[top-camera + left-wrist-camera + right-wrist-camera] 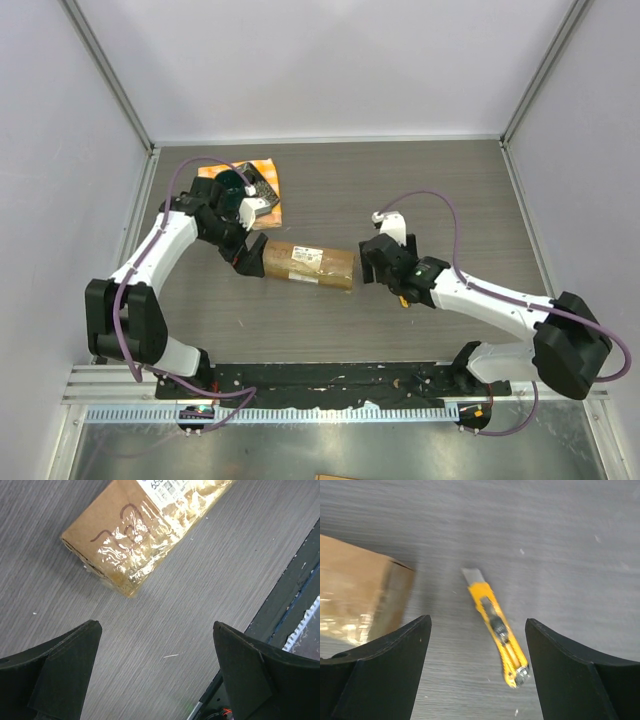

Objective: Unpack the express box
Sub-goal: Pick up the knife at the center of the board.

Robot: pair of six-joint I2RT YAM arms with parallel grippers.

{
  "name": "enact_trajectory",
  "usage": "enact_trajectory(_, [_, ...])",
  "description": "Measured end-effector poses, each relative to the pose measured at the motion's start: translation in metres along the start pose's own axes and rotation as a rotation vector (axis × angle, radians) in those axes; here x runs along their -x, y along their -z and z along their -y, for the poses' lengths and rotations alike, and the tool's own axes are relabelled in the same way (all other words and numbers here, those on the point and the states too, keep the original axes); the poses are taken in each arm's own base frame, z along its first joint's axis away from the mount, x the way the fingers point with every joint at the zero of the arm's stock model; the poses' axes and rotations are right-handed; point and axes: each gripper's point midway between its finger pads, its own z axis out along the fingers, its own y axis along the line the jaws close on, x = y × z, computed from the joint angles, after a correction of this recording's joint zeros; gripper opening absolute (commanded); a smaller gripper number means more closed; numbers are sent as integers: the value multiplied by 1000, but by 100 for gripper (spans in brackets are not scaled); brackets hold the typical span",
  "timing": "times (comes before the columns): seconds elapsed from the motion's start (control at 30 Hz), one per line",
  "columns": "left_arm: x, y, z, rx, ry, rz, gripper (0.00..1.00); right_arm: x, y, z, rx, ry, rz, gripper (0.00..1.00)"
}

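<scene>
The express box (pixel 308 263) is found lying flat in the middle of the tabletop (pixel 420 190), long side running left to right, pretty much between the two arms. It's an oblong brown cardboard parcel. A white printed label is stuck on top, and shiny, crinkly tape is wrapped over it, which throws a lot of glare in the left wrist view. A few loopy pen marks can be made out on the bare cardboard near its left end.

The tabletop itself is finished in a grey wood-grain pattern, matte, with a few tiny specks on it.

The left claw (pixel 156 626) is spread wide with nothing in it and is parked near the box's left end; a strip of tabletop is seen between the dark fingertips and the cardboard. The right claw (pixel 477 620) is also held wide and empty, just off the right end.

A yellow utility knife (pixel 497 632) with its blade out is seen between the right fingers, ungripped and a bit blurred.

At the back left, an orange cloth (pixel 268 172) is laid out with a dark dish (pixel 228 183) and a small patterned packet (pixel 262 190) on it, partly hidden by the left arm.
</scene>
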Motion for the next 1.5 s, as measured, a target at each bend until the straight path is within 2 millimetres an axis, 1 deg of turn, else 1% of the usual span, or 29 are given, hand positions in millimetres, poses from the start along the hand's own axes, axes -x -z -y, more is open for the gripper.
enact_trajectory(0.1, [7, 4, 3, -10, -8, 16, 100, -27, -4, 19, -91, -66, -52, 81])
enact_trajectory(0.17, [9, 5, 5, -19, -6, 19, 100, -44, -6, 27, -133, -90, -84, 81])
enact_trajectory(0.2, [9, 6, 6, -22, -5, 19, 100, -49, -6, 30, -148, -102, -94, 81])
enact_trajectory(0.37, [8, 8, 10, -35, 5, 11, 100, -67, -15, 35, -193, -161, -133, 78])
enact_trajectory(0.53, [9, 12, 13, -37, 10, 5, 100, -93, -26, 38, -211, -213, -178, 76])
enact_trajectory(0.6, [10, 16, 14, -33, 12, 0, 100, -93, -29, 36, -201, -236, -168, 74])
enact_trajectory(0.7, [18, 24, 14, -19, 4, 6, 100, -92, -31, 32, -179, -269, -149, 64])
enact_trajectory(0.73, [21, 26, 14, -14, 1, 10, 100, -92, -32, 31, -174, -277, -144, 55])
enact_trajectory(0.8, [22, 28, 13, -1, 0, 11, 100, -92, -31, 30, -159, -292, -133, 45])
enact_trajectory(0.83, [22, 29, 13, 2, -1, 9, 100, -93, -31, 30, -152, -300, -128, 36])
enact_trajectory(0.9, [22, 30, 15, 10, -4, 3, 100, -93, -28, 28, -128, -318, -125, 22])
enact_trajectory(0.93, [24, 31, 17, 13, -9, 2, 100, -94, -27, 27, -117, -325, -125, 9])
enact_trajectory(0.97, [26, 32, 20, 13, -13, 1, 100, -94, -26, 26, -103, -329, -126, 5])
enact_trajectory(1.03, [32, 34, 26, 8, -31, 2, 100, -94, -22, 23, -77, -327, -129, 1])
enact_trajectory(1.13, [42, 32, 40, -10, -78, 3, 100, -84, -11, 18, -22, -306, -104, 1])
enact_trajectory(1.2, [48, 29, 52, -31, -106, -3, 100, -71, -1, 11, 30, -273, -68, 1])
enact_trajectory(1.27, [55, 28, 66, -60, -137, -4, 100, -49, 15, 0, 99, -229, -15, 1])
enact_trajectory(1.33, [67, 30, 80, -97, -168, 11, 100, -21, 34, -15, 182, -169, 52, 1])
enact_trajectory(1.37, [74, 33, 86, -116, -177, 23, 100, -2, 48, -26, 238, -135, 99, 1])
enact_trajectory(1.4, [80, 36, 88, -126, -185, 36, 100, 11, 59, -32, 275, -110, 133, 1])
enact_trajectory(1.47, [94, 41, 94, -155, -196, 64, 100, 36, 85, -49, 357, -36, 200, 1])
enact_trajectory(1.5, [99, 43, 97, -174, -199, 74, 100, 46, 97, -57, 390, 2, 228, 1])
